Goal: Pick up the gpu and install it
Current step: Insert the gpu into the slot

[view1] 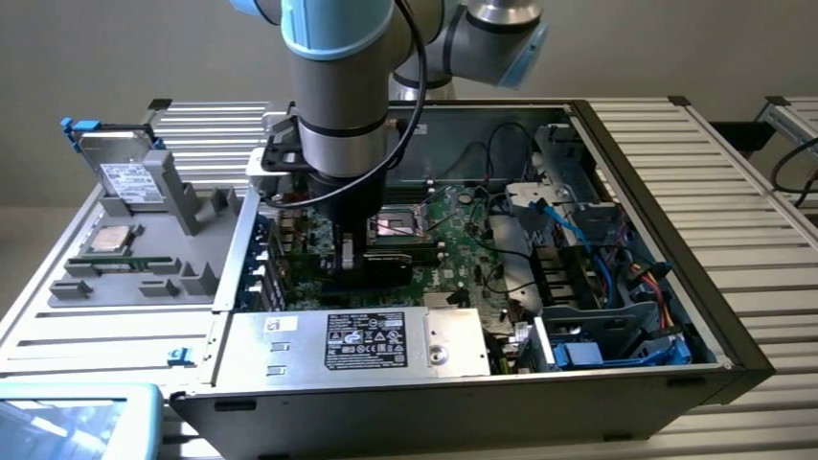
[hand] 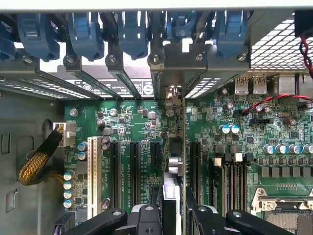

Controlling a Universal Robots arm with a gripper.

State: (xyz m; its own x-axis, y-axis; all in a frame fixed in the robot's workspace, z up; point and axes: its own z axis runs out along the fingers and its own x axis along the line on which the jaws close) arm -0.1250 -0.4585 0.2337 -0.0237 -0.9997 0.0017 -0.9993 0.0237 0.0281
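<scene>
Fingers (hand: pixel 173 215) partly closed, pinching the gpu (hand: pixel 175 161) edge-on between them. Card stands upright between the fingers, over a motherboard (hand: pixel 132 122) slot, bracket end at the rear slot opening. Pickup done; can't tell if it's fully seated.

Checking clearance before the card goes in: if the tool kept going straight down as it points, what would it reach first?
Likely the motherboard: the tool grips the gpu edge-on over the expansion slots, so the card's lower edge would probably arrive first. Depth is unclear.
</scene>
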